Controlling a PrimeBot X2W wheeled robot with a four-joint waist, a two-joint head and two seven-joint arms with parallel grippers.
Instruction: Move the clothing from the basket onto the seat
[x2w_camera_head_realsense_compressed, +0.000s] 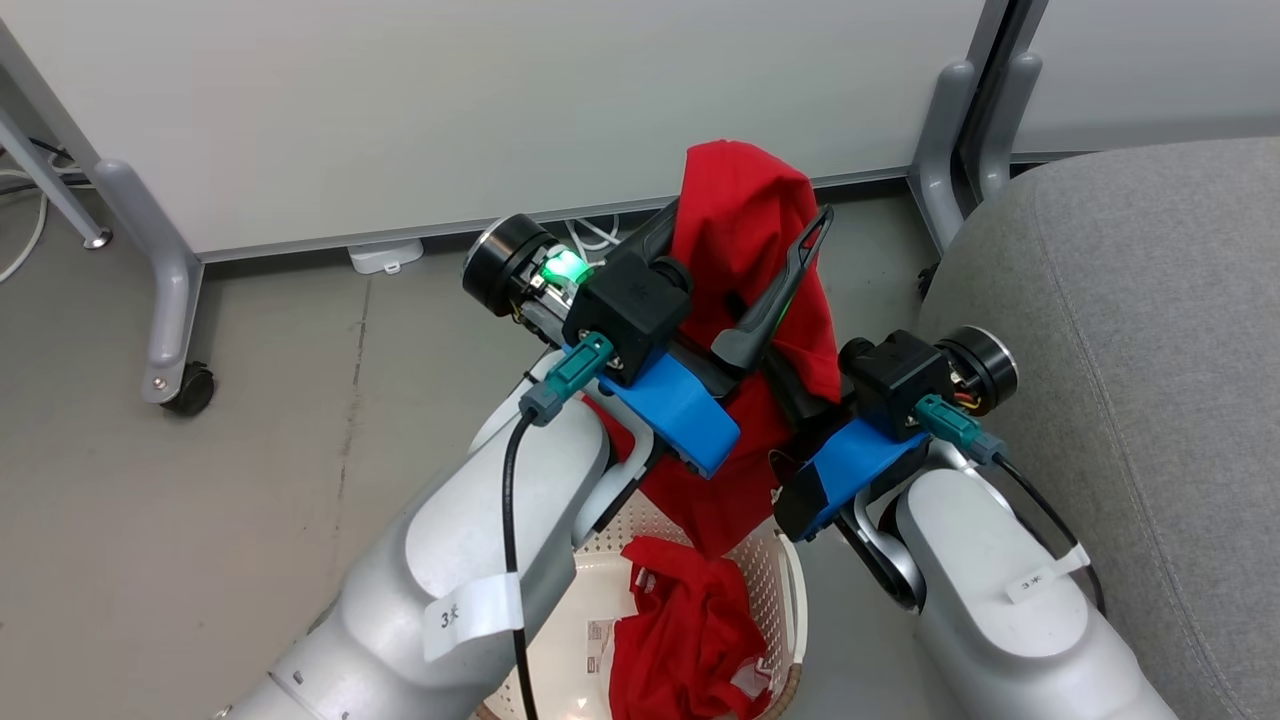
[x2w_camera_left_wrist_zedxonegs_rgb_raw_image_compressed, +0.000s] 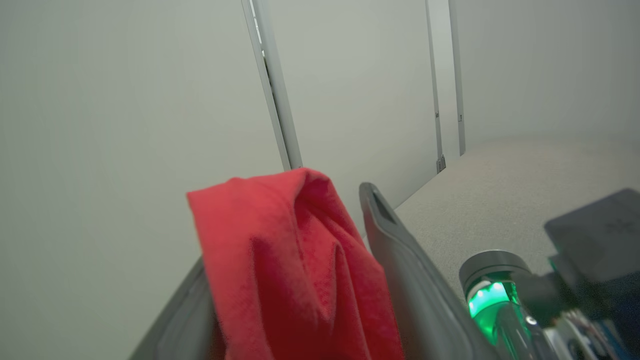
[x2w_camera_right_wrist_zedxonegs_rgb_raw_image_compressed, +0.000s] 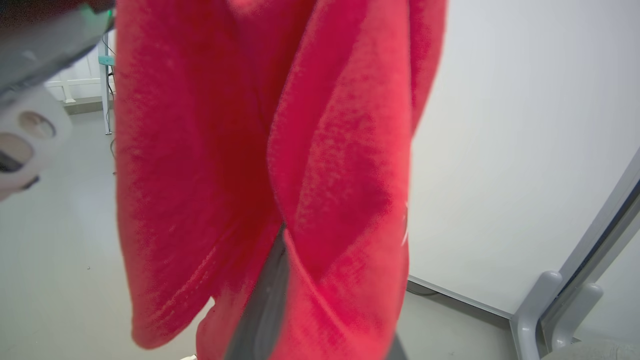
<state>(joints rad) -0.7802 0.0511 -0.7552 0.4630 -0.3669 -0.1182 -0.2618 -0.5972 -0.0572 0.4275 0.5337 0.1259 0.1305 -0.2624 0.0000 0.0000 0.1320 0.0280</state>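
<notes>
red garment (x2w_camera_head_realsense_compressed: 740, 200) up above basket (x2w_camera_head_realsense_compressed: 795, 590). left claw (x2w_camera_head_realsense_compressed: 752, 225) spread apart, cloth just draped between its fingers. right claw (x2w_camera_right_wrist_zedxonegs_rgb_raw_image_compressed: 277, 260) clamped on fabric (handover, I reckon, since seat (x2w_camera_head_realsense_compressed: 1130, 300) sits on right side). second red piece (x2w_camera_head_realsense_compressed: 680, 630) lies in basket.

— What is the left tool (x2w_camera_head_realsense_compressed: 750, 212) doing?
— Its two long dark fingers (x2w_camera_head_realsense_compressed: 788, 278) stand apart, with a bright red soft fabric garment (x2w_camera_head_realsense_compressed: 740, 190) draped between them, high above the oval cream-white perforated plastic basket (x2w_camera_head_realsense_compressed: 795, 590).
— And the right tool (x2w_camera_head_realsense_compressed: 795, 405)?
— Lower down, closed on the same garment's hanging folds, tips buried in cloth.
— Anything in the basket?
— A second crumpled red garment (x2w_camera_head_realsense_compressed: 680, 640), towards its right rim. The large grey upholstered seat cushion (x2w_camera_head_realsense_compressed: 1150, 350) is just beside it.
</notes>
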